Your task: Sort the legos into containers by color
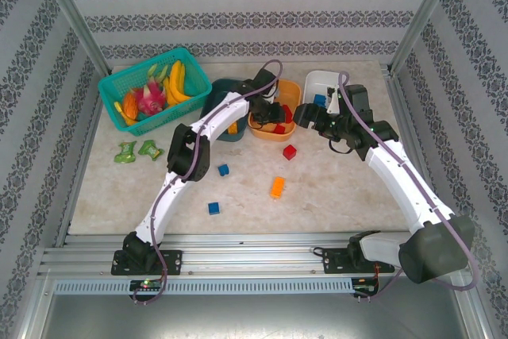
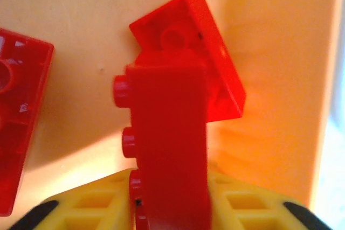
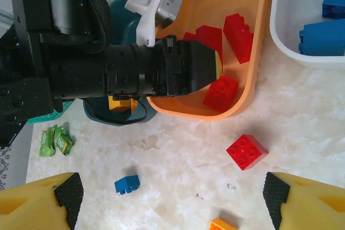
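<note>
Left pincer (image 2: 170, 208) is down inside the orange tub (image 2: 81, 20). A red brick (image 2: 170, 133) stands upright between its yellow fingers (image 2: 91, 208), studs to the left in the wrist view. The pads sit close on both flanks. Clamped or already freed: cannot tell.

Two other reds (image 2: 188, 41) lie on the tub floor just beyond it, one of them tilted.

Step in hand, as I read it: drop this red into the orange tub.
- Spread the fingers fully before lifting, or the brick may cling to a pad and ride back out.
- Release low, so it tips onto the floor and doesn't bounce off the tilted red.
- Lift straight up, clear of the rim.

Pose:
- The left arm reaches forward from its base, elbow raised over mid tabletop (image 1: 341, 188), wrist bent down into the tub.
- The right arm stretches up the right side.
- Right pincer (image 3: 172, 197) hangs just beside the orange tub, fingers wide apart and empty, above a loose red (image 3: 247, 151) on the tabletop.
- A loose blue (image 3: 127, 184) lies near it.

White tub (image 3: 280, 41) holds blues. Teal tub (image 1: 221, 89) holds a yellow brick (image 1: 232, 127).
</note>
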You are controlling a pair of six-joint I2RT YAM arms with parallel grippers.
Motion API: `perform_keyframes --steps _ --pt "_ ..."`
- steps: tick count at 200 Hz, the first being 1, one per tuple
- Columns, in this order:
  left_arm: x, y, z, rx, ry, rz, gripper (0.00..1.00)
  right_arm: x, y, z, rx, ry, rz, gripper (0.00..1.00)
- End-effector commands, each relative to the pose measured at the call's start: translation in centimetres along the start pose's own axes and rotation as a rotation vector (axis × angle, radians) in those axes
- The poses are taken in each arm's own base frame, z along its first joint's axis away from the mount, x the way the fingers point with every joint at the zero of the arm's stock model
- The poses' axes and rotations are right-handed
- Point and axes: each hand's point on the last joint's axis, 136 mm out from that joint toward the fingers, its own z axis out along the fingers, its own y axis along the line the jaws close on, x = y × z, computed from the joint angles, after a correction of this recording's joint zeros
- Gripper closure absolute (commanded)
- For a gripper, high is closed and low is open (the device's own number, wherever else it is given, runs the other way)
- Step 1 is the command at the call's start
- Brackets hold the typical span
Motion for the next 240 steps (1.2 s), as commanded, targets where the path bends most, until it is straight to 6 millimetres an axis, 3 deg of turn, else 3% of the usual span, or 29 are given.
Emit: perform_keyframes --steps 1,21,67,96,126,150,178,217,240 --pt "-2.2 -0.8 -1.2 0.056 -0.06 -0.016 0.55 0.1 -0.3 0.2 -0.012 0.002 0.023 0.11" --pt "-2.6 -0.9 -1.4 0.075 -0.063 -0.034 0.43 0.3 -0.3 0.1 -0.012 0.003 0.026 0.11" --pt "-4.1 -3.0 -5.0 0.129 -0.12 -0.027 0.43 1.0 -0.6 -0.9 0.001 0.005 -0.001 0.11" --pt "-4.4 -4.1 -9.5 0.1 -0.17 -0.033 0.42 2.2 -0.7 -1.4 0.027 0.024 -0.07 0.12" --pt "-3.4 -3.3 -16.5 -0.021 -0.257 -0.087 0.33 5.3 0.7 -1.0 0.074 0.092 -0.235 0.12" --pt "0.2 -0.2 -21.7 -0.148 -0.314 -0.171 0.25 8.3 2.5 0.3 0.066 0.148 -0.325 0.12" --pt "7.1 4.1 -26.5 -0.237 -0.351 -0.273 0.21 12.3 5.8 2.6 0.043 0.226 -0.453 0.12" --pt "17.9 9.4 -30.6 -0.267 -0.387 -0.383 0.19 18.3 8.5 7.9 0.085 0.456 -0.563 0.08" --pt "23.1 12.0 -32.6 -0.27 -0.423 -0.409 0.16 20.2 9.5 11.1 0.143 0.541 -0.609 0.08"
